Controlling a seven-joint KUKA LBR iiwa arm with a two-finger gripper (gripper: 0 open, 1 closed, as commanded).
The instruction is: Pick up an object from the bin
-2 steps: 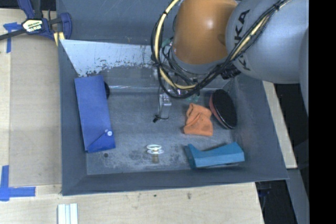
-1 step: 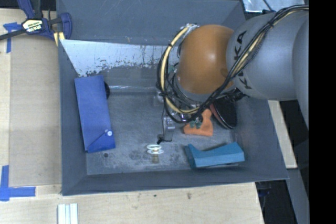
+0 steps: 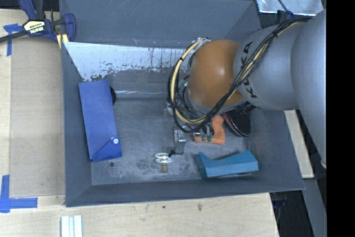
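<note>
Hand (image 3: 178, 145) down low at the middle of the bin (image 3: 161, 16), hanging beneath the arm's (image 3: 283, 64) orange cover (image 3: 213, 72) and its loop of cables (image 3: 178, 86), close above the grey floor. Open or closed? Cannot tell from this angle. Just beside its tip, toward the front wall, lies a small pale metal piece (image 3: 162, 159), alone on the floor; touching or not, hard to say. Teal block (image 3: 228, 165) lies near, along the front on the view's right. Blue flat box (image 3: 99, 118) leans well apart at the view's left wall.
</note>
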